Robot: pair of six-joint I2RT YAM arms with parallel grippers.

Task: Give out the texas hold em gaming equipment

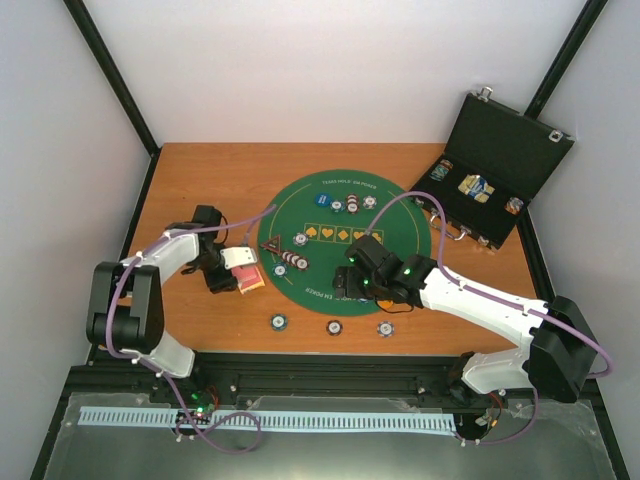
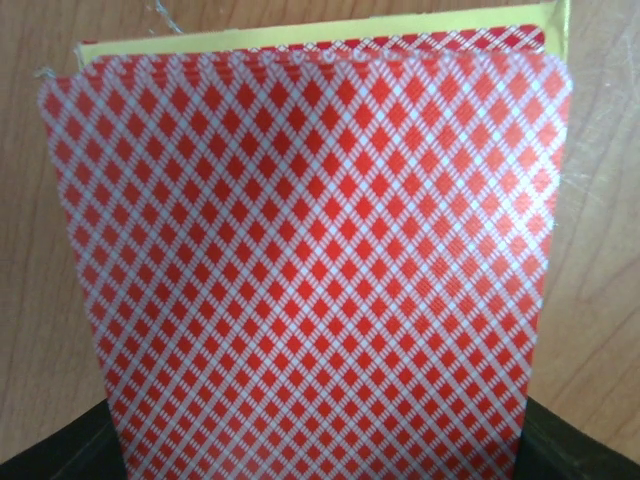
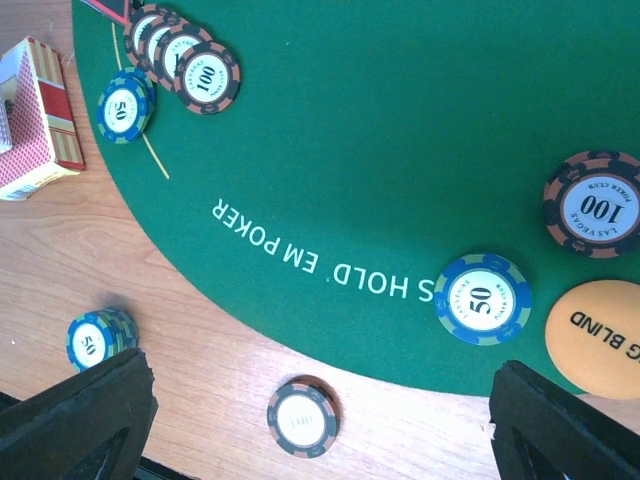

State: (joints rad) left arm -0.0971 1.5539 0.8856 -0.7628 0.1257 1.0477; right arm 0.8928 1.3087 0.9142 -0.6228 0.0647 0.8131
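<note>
My left gripper sits at the mat's left edge, closed on the sides of a deck of red-backed playing cards. In the left wrist view the top card's red diamond back fills the frame between the black fingers, with a yellow box flap behind it. My right gripper is open and empty over the near edge of the green mat. Its wrist view shows a blue 50 chip and a maroon 100 chip on the felt, and a dark chip on the wood between its fingers.
Three chips lie on the wood in front of the mat. More chips sit at the mat's far side and left side. A tan blind button lies on the felt. The open black case stands at the back right.
</note>
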